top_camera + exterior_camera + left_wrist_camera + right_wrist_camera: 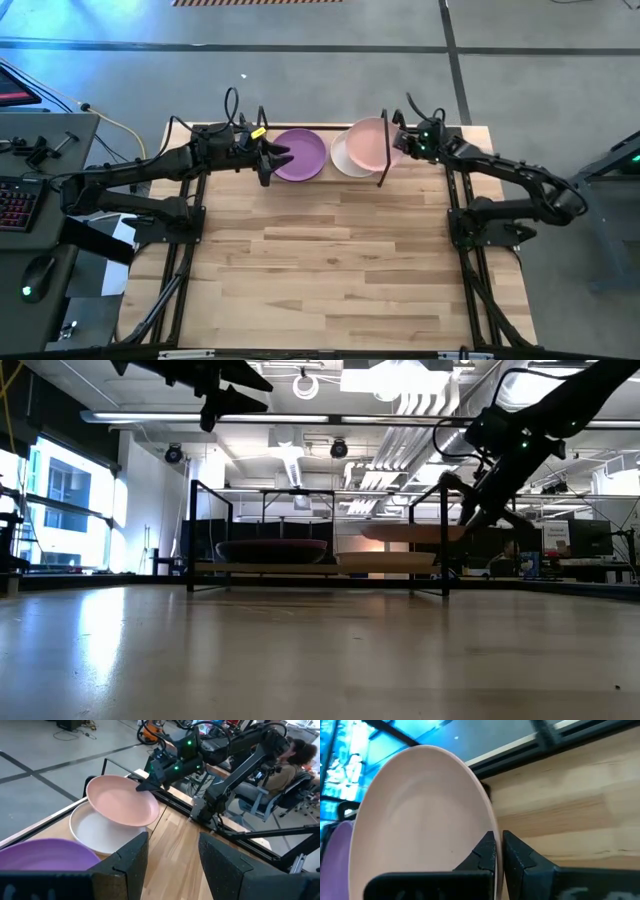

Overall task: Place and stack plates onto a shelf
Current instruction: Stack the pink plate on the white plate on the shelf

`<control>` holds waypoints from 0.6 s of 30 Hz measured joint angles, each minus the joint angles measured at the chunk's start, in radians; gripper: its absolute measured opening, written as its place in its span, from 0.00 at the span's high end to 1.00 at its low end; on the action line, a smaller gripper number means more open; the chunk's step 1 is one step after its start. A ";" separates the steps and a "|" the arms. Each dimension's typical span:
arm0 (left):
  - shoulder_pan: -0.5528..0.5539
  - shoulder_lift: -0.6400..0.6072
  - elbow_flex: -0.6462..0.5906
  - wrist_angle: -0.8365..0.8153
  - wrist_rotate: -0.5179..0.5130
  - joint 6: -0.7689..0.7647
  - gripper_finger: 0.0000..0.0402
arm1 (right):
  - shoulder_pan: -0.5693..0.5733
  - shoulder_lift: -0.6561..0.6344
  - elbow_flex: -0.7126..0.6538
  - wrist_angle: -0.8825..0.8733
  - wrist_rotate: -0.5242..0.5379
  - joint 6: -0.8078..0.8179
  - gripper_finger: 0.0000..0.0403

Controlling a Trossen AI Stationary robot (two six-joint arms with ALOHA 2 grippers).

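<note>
The pink plate hangs tilted just above the white plate on the shelf, at the table's far edge. The right gripper is clamped on its rim. I think it should come down slowly, go flat, sit right over the white plate, and only then be let go. The purple plate lies beside them. The left gripper waits by it, fingers apart, holding nothing. I cannot see a black plate; it may be under the purple one.
</note>
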State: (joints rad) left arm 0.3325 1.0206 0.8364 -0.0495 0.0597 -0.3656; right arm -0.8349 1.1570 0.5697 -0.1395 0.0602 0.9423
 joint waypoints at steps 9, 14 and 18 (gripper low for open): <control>0.000 0.000 0.000 -0.004 0.000 -0.001 0.60 | 0.010 0.075 0.000 0.071 -0.062 -0.005 1.00; 0.000 0.000 0.000 -0.004 0.000 -0.001 0.60 | 0.045 0.093 0.001 0.141 -0.067 -0.005 1.00; 0.000 0.000 0.000 -0.004 0.000 -0.001 0.60 | 0.064 0.105 0.001 0.168 -0.067 -0.004 1.00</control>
State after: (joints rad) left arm 0.3325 1.0206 0.8364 -0.0536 0.0597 -0.3668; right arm -0.7704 1.2618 0.5709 0.0284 -0.0070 0.9384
